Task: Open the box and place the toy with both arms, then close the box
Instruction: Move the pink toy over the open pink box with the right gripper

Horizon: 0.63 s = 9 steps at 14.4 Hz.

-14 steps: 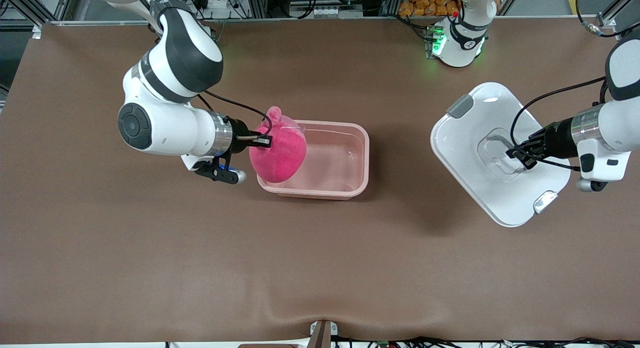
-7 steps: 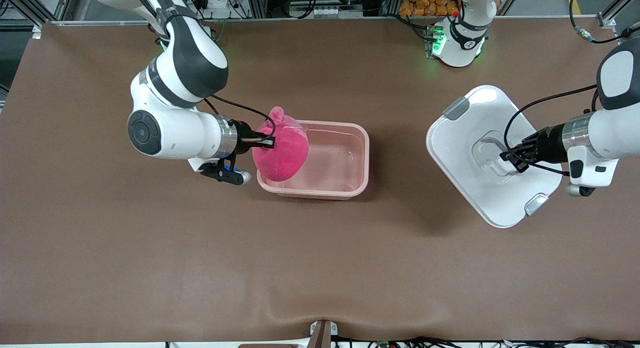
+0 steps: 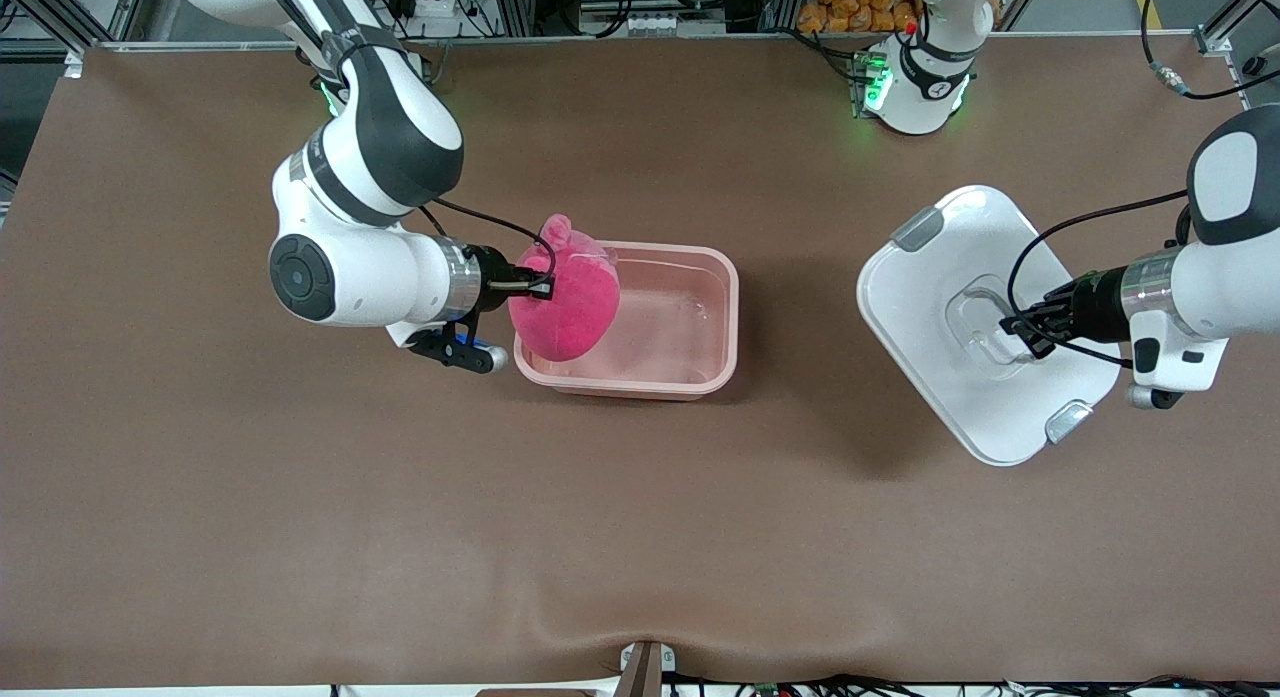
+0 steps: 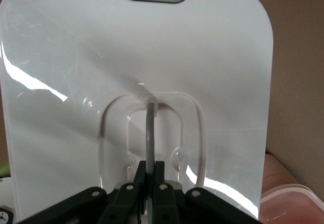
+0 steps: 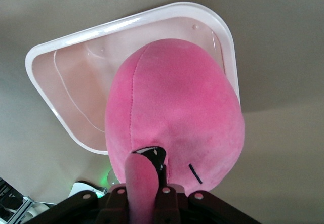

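Tabletop (image 3: 640,537) scene, read from the right arm's end toward the left arm's end. We first meet the right end effector (image 3: 538,289), which hangs over the box (image 3: 700,377) edge nearest the right arm's end, its fingers clamped on the toy (image 3: 565,312). In the right wrist view we see the fingers pinching a stalk-like fold of pink plush on the toy (image 5: 174,107), with the box (image 5: 61,72) open beneath. The toy hangs partly over the box interior and partly over its rim. The box sits lidless on the tabletop, roughly central, at about 3 o'clock from the right end effector.

Toward the left arm's end, at about 3 o'clock from the box and well apart from it, we find the white lid (image 3: 930,297), tilted relative to the box, with a grey clip (image 3: 918,227) at about 11 o'clock on it. The left end effector (image 3: 1018,327) is closed on the thin handle (image 4: 150,133) in the lid's (image 4: 76,82) recessed centre.
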{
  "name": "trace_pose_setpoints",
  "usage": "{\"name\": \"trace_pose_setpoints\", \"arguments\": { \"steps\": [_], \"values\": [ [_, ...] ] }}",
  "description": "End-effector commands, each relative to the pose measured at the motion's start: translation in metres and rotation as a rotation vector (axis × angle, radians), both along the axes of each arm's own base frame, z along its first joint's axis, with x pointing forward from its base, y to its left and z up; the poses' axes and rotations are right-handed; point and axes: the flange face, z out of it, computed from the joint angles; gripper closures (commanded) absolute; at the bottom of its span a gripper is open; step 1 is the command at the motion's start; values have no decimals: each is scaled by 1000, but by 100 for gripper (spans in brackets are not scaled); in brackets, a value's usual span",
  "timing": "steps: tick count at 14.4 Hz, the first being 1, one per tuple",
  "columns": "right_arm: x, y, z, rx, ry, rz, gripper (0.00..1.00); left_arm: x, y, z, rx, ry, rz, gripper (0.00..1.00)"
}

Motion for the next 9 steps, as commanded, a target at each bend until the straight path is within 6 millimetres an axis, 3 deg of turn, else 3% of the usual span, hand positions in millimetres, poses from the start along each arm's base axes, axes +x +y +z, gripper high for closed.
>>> {"name": "trace_pose_setpoints", "arguments": {
  "steps": [1,9],
  "values": [
    [-1,4,-1,11,17,-14,100,1,5,0,17,-14,-29,100],
    [5,6,-21,12,31,-30,100,2,4,-3,15,-12,-37,100]
  ]
}}
